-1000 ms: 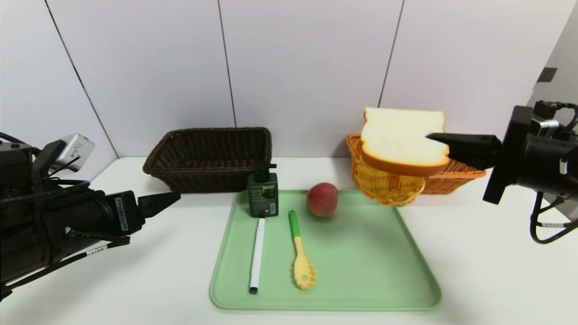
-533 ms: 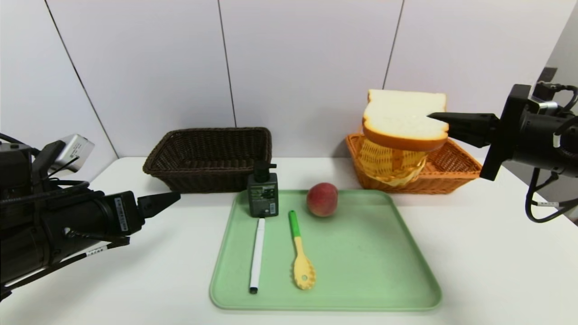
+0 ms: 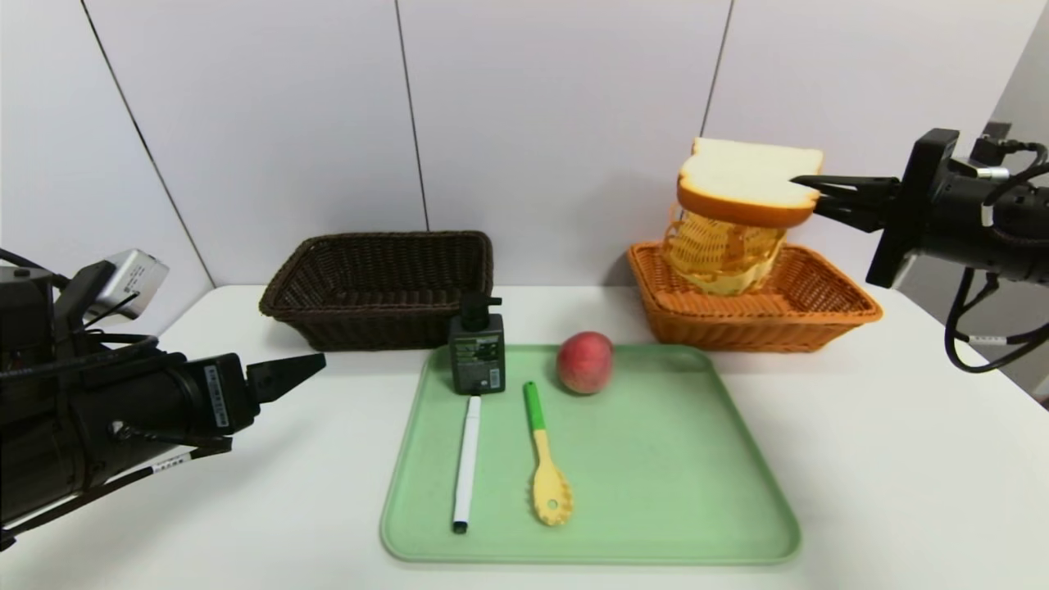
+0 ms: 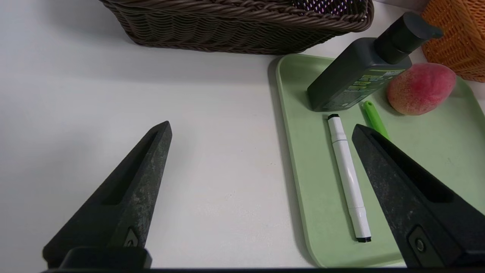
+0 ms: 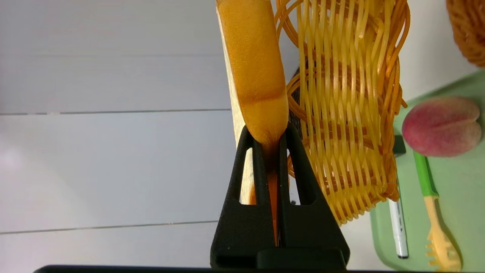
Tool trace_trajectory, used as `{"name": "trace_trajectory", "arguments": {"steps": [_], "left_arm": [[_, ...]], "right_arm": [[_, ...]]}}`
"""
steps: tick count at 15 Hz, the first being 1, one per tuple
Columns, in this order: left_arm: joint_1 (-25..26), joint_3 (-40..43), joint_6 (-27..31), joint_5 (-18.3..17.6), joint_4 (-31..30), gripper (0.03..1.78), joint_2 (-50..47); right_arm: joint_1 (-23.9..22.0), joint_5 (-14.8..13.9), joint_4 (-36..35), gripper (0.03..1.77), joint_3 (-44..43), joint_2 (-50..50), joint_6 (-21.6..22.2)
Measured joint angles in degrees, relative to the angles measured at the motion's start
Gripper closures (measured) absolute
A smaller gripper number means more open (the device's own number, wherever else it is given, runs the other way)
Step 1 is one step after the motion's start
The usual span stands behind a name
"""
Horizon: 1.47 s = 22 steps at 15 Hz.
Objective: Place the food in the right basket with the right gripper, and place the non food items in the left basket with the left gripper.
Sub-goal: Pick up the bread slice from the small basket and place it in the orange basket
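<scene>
Our right gripper (image 3: 807, 192), clamped on the bread slice (image 3: 747, 182), hangs above the right basket (image 3: 828, 315), at two o'clock from the tray (image 3: 737, 524).

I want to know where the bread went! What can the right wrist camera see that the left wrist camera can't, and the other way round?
Only the right wrist view shows the bread slice pinched in the shut right pincer, with a small yellow woven basket hanging beside it. Only the left wrist view shows the open left pincer and the dark brown basket. Both show the peach, white marker, green spoon handle and green tray.
</scene>
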Motion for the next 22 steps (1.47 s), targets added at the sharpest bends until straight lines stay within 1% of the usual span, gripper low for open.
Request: {"name": "trace_trajectory", "arguments": {"steps": [2, 5, 6, 7, 8, 9, 10, 13, 16, 22], "left_arm": [[0.0, 0.11, 0.02, -0.02, -0.05, 0.12, -0.16], [0.0, 0.13, 0.04, -0.09, -0.05, 0.12, -0.22], [0.0, 0.27, 0.04, -0.11, -0.02, 0.12, -0.22], [0.0, 0.29, 0.0, -0.09, -0.02, 0.12, -0.22], [0.0, 0.33, -0.02, -0.11, -0.02, 0.12, -0.22], [0.0, 0.35, -0.05, -0.09, -0.02, 0.12, -0.22], [0.0, 0.44, -0.07, -0.07, -0.05, 0.12, -0.22], [0.0, 1.1, -0.05, -0.13, -0.13, 0.12, -0.38], [0.0, 1.49, -0.05, -0.22, -0.2, 0.12, -0.51], [0.0, 1.32, -0.07, -0.27, -0.3, 0.12, -0.21]], "right_arm": [[-1.16, -1.49, -0.38, 1.7, -2.1, 3.11, 0.09], [-2.04, -5.23, -1.54, 1.7, -6.9, 9.67, 0.44], [-2.47, -6.08, -1.66, 1.7, -9.33, 12.13, 1.44], [-3.06, -6.51, -1.84, 1.7, -11.78, 14.32, 3.39], [-3.71, -6.84, -1.9, 1.7, -13.96, 16.57, 5.84], [-4.14, -7.02, -1.9, 1.7, -15.47, 18.52, 7.3], [-4.45, -7.13, -1.87, 1.7, -16.46, 20.29, 7.86], [-4.92, -8.74, -1.95, 1.7, -17.65, 24.42, 8.06], [-5.64, -8.79, -1.9, 1.7, -17.68, 26.12, 8.08], [-6.06, -8.79, -1.54, 1.7, -17.54, 26.12, 8.08]]}}
